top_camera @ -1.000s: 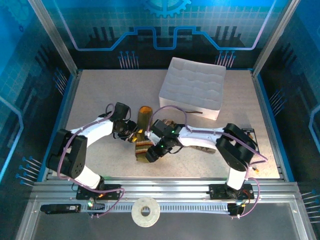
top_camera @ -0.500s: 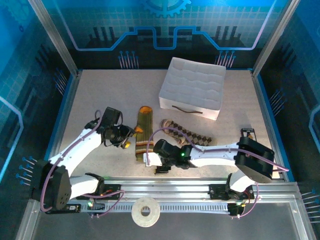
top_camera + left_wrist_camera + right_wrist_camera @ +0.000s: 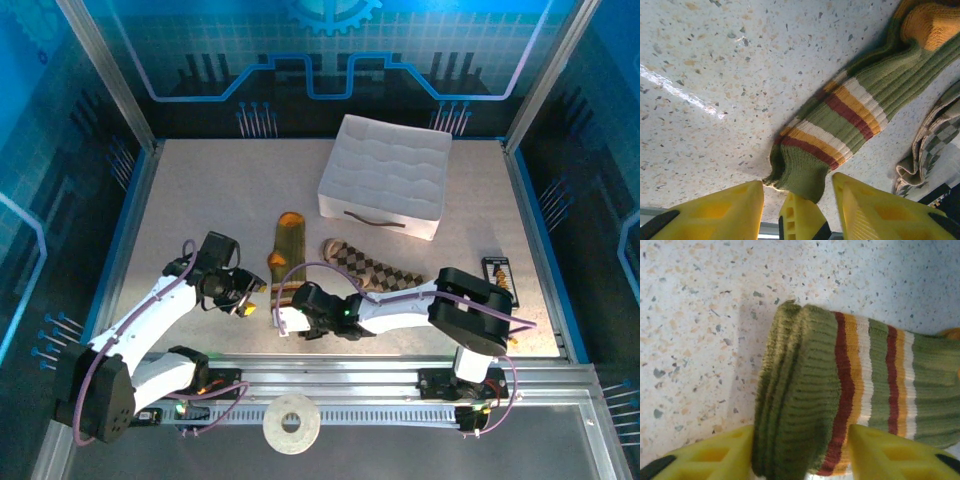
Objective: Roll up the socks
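Shifted leftward, right fingers point(image 3: 710, 456) clasp olive sock point(image 3: 805, 390), left fingers point(image 3: 720, 210) apart

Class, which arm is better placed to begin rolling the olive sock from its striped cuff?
Probably right: the right claw straddles the olive sock's bunched cuff, with its fingers against both sides. The left claw only reaches the cuff's end.

L arm point(image 3: 150, 310) is elbow-out to its own side, forearm angling up twd centre, wrist bent so L gripper point(image 3: 245, 297) points right & down at the tabletop. Its yellow fingers point(image 3: 725, 212) stand apart, nothing clamped. R arm point(image 3: 400, 305) lies low, stretched leftward across the front. R gripper point(image 3: 283, 320) sits just beside the L one, its fingers point(image 3: 890, 452) pressed on both sides of the green sock point(image 3: 805, 390) cuff.
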{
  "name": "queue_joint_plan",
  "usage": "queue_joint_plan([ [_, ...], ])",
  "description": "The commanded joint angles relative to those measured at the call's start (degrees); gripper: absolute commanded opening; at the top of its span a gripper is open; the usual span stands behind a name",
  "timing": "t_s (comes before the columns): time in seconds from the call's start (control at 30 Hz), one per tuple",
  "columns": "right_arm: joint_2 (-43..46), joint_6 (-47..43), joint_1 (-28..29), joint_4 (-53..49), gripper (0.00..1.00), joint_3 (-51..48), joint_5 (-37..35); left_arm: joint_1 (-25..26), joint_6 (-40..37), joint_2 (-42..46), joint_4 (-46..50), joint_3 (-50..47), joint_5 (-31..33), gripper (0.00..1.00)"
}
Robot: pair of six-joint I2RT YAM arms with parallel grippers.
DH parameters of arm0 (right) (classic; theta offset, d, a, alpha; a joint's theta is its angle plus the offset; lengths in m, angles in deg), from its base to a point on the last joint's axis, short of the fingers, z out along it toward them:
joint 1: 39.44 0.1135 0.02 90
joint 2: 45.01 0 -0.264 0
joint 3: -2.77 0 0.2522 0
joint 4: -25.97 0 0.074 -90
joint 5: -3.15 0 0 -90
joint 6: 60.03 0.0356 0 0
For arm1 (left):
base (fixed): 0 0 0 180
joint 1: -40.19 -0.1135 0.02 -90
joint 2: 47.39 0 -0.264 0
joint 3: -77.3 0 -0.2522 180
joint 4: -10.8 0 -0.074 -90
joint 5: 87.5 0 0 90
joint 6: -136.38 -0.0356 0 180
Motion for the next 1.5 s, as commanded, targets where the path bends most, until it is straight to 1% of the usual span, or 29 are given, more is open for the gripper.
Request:
queue_joint_plan([
  [0.0, -1.4, 1.1, 0.6, -0.4, 0.35, 2.7, 0.6, -0.4, 0.9, 0.4, 1.1, -0.5, -1.6, 0.46],
  [0.2, -0.4, 4.1, 0.4, -3.4, 0.14, 4.6, 3.2, -0.5, 0.8, -0.1, 0.9, -0.4, -1.2, 0.46],
  [0.27, 0.3, 5.8, 0.1, -5.1, 0.10, 5.2, 4.9, -0.6, 0.9, -0.1, 0.9, -0.4, -1.1, 0.46],
  [0.37, 1.1, 9.7, -1.8, -8.2, 0.05, 6.3, 10.0, -0.6, 0.9, 0.1, 1.3, -0.3, -0.8, 0.46],
  [0.53, -0.1, 16.6, -6.4, -14.3, 0.04, 9.7, 22.0, -0.8, 1.1, 0.7, 1.7, -0.5, -0.4, 0.46],
  [0.67, -1.4, 20.9, -9.5, -15.9, 0.03, 11.4, 28.7, -1.0, 1.5, 1.0, 1.8, -0.5, -0.6, 0.45],
  [0.8, -4.1, 24.3, -12.2, -19.6, 0.03, 14.9, 34.4, -1.0, 2.6, 1.6, 1.1, -0.8, -1.2, 0.42],
  [0.97, -8.8, 27.6, -14.4, -24.8, 0.04, 20.0, 37.4, -0.9, 4.4, 2.4, -0.8, -1.5, -3.4, 0.39],
  [1.17, -12.2, 31.7, -16.6, -26.8, 0.04, 23.7, 39.3, -0.5, 7.0, 4.0, -2.5, -3.0, -4.7, 0.35],
  [1.33, -14.3, 33.6, -17.9, -27.8, 0.04, 25.8, 40.2, 0.3, 9.5, 3.9, -6.8, -4.6, -5.9, 0.33],
  [1.47, -16.1, 34.1, -18.3, -28.8, 0.04, 27.3, 40.1, 1.8, 12.6, 2.3, -13.1, -6.4, -6.2, 0.31],
])
